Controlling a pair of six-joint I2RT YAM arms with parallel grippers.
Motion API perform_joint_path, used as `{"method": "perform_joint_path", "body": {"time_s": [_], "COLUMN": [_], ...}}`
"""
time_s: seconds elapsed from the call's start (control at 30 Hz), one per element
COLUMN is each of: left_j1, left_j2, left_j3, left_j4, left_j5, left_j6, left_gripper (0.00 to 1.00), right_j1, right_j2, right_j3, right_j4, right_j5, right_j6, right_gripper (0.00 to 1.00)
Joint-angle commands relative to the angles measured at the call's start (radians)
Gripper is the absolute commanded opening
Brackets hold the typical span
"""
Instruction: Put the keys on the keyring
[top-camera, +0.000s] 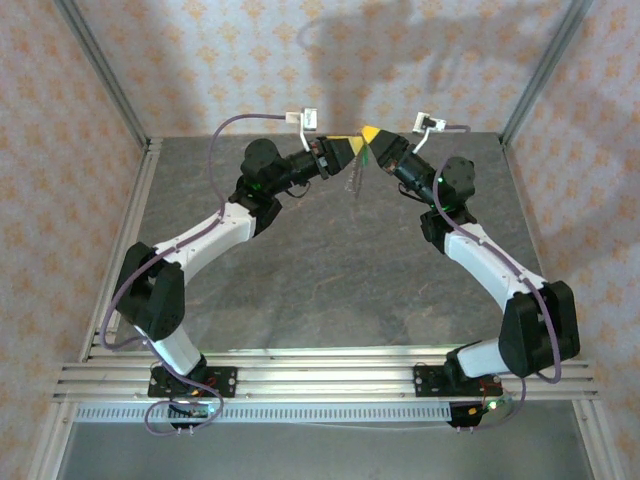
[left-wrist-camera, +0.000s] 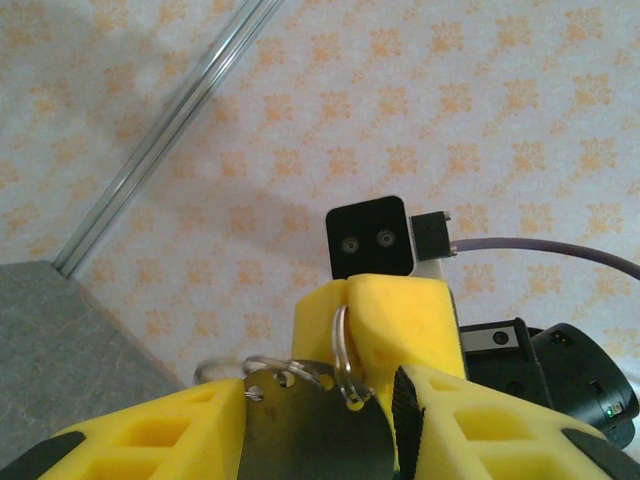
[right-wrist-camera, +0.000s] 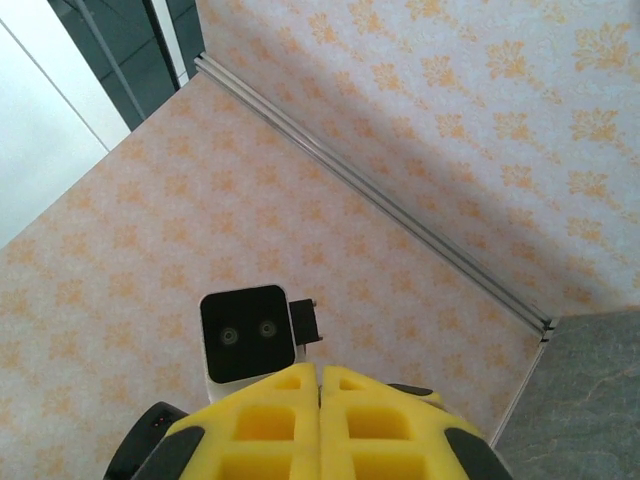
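Observation:
Both arms are raised and meet tip to tip at the back of the table. My left gripper (left-wrist-camera: 320, 395) (top-camera: 350, 148) is part open around a dark flat key (left-wrist-camera: 310, 430), whose head with its holes sticks up between the yellow fingers. The thin silvery keyring (left-wrist-camera: 341, 340) passes through one hole of that key. Its upper part is pinched in the seam of my right gripper (left-wrist-camera: 350, 290) (top-camera: 372, 135) (right-wrist-camera: 319, 372), which is shut. A second thin wire loop (left-wrist-camera: 270, 368) lies across the key's other holes. The keys (top-camera: 355, 182) hang below the two grippers.
The grey table (top-camera: 320, 280) lies far below the grippers. Patterned walls stand behind and at both sides, with metal posts (top-camera: 545, 65) in the back corners. Each wrist camera faces the other (left-wrist-camera: 370, 235) (right-wrist-camera: 245, 335).

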Motion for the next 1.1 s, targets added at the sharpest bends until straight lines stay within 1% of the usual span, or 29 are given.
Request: {"method": "perform_joint_path", "body": {"time_s": [0.0, 0.17, 0.43, 0.6, 0.73, 0.8, 0.87, 0.93, 1.07], "left_j1": [-0.010, -0.009, -0.009, -0.009, -0.012, -0.014, -0.017, -0.020, -0.026], "left_j2": [0.004, -0.005, 0.007, 0.017, 0.024, 0.026, 0.028, 0.028, 0.026], "left_j3": [0.038, 0.026, 0.037, 0.038, 0.043, 0.043, 0.041, 0.041, 0.050], "left_j4": [0.063, 0.074, 0.082, 0.091, 0.095, 0.095, 0.089, 0.079, 0.041], "left_j5": [-0.013, -0.043, -0.050, -0.040, -0.024, -0.017, -0.013, -0.012, 0.000], "left_j6": [-0.010, -0.011, -0.019, -0.027, -0.030, -0.030, -0.025, -0.017, 0.009], "left_gripper": [0.44, 0.44, 0.44, 0.39, 0.29, 0.22, 0.20, 0.16, 0.00], "right_j1": [0.007, 0.007, 0.007, 0.007, 0.007, 0.007, 0.008, 0.008, 0.008], "right_j2": [-0.001, -0.015, -0.013, -0.011, -0.009, -0.007, -0.007, -0.004, -0.007], "right_j3": [-0.003, -0.016, -0.012, -0.010, -0.009, -0.008, -0.007, -0.004, -0.007], "right_j4": [0.091, 0.077, 0.077, 0.077, 0.077, 0.077, 0.074, 0.074, 0.066], "right_j5": [-0.001, 0.000, -0.018, -0.024, -0.021, -0.020, -0.020, -0.025, -0.028], "right_j6": [0.004, -0.012, -0.013, -0.012, -0.012, -0.011, -0.011, -0.010, -0.016], "right_gripper": [0.00, 0.00, 0.00, 0.00, 0.00, 0.00, 0.00, 0.00, 0.00]}}
